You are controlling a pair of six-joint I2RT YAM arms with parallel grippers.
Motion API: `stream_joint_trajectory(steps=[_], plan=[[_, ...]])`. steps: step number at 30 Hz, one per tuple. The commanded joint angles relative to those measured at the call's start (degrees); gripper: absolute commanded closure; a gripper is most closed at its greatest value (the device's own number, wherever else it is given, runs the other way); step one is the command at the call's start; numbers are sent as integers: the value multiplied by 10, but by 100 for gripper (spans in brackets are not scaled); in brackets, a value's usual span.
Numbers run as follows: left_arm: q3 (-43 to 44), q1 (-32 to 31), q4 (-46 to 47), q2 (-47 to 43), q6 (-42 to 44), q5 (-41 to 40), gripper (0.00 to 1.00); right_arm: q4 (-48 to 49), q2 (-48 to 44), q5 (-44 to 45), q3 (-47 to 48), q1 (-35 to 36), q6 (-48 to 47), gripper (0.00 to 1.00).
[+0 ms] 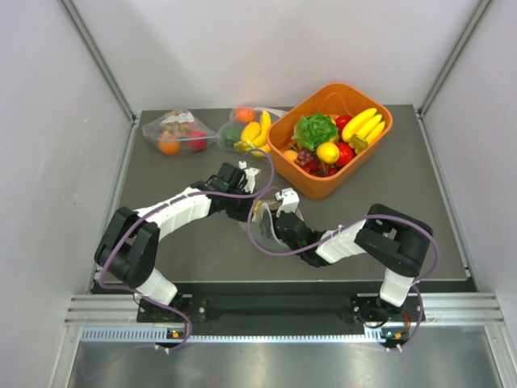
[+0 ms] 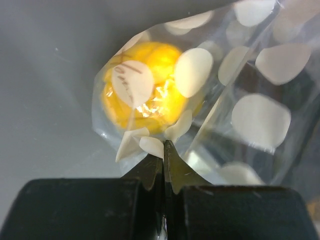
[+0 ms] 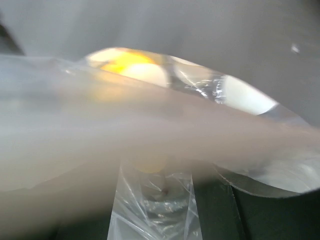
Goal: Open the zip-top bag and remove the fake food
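The zip-top bag [image 1: 260, 217], clear with cream dots, lies mid-table between my two grippers. In the left wrist view the bag [image 2: 260, 120] fills the right side, and a yellow piece of fake food [image 2: 160, 57] sits inside it just above my left jaws. My left gripper [image 2: 163, 150] [image 1: 249, 200] is shut on a fold of the bag's film. In the right wrist view the bag [image 3: 200, 80] drapes blurred across the lens, with yellow fake food [image 3: 122, 62] showing at the top. My right gripper [image 3: 156, 200] [image 1: 273, 220] has its jaws apart, with crumpled film between them.
An orange bowl [image 1: 380, 121] at the back right holds lettuce, bananas, grapes and other toy fruit. Two plain clear bags [image 1: 174, 129] [image 1: 242, 129] with fruit lie at the back left. Grey walls close in on both sides of the table.
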Motion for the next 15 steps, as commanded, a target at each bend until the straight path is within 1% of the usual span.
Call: stream_joint_trajectory(steps=[1,4,5,8,15], plan=[[16,-1,-32,7,6,17,100,3,-33,34,-22,-10,-4,42],[16,-1,-31,9,6,3,100,65,-50,-6,-62,-21,4,41],[16,-1,-31,11,7,16,100,91,-51,-23,-75,-23,8,41],[21,-1,-38,17,9,29,100,80,-47,-30,-58,-25,-1,41],[21,-2,-27,25,21,112,100,68,-6,-67,-11,-25,-35,42]])
